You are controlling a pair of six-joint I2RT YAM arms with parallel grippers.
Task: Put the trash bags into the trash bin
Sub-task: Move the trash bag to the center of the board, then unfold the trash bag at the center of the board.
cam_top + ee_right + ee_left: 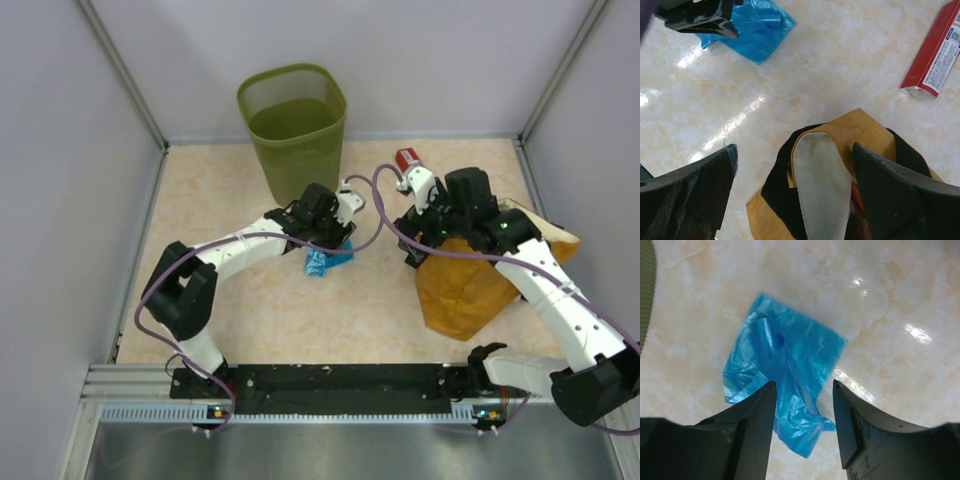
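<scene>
Left wrist view: trash bag (782, 367), one crumpled blue film square, lies flat on the marbled table (890, 300), mid-frame. Its long axis runs upper left to lower right. The trailing corner dips into the gap of the left gripper (803, 386). Jaws stand apart, one either side of that corner, nothing pinched as far as I can tell. The bulk of the bag sits just above the fingertips in frame.

Top view: trash bin (300, 150) upright at upper centre, bag on the table below its base, near but apart. Left arm is plainly the nearer one. Right gripper (794, 150) is spread wide over the mustard sack (840, 130) at right, gripping nothing.

Judgement: close on the corner, then lift toward the bin.
</scene>
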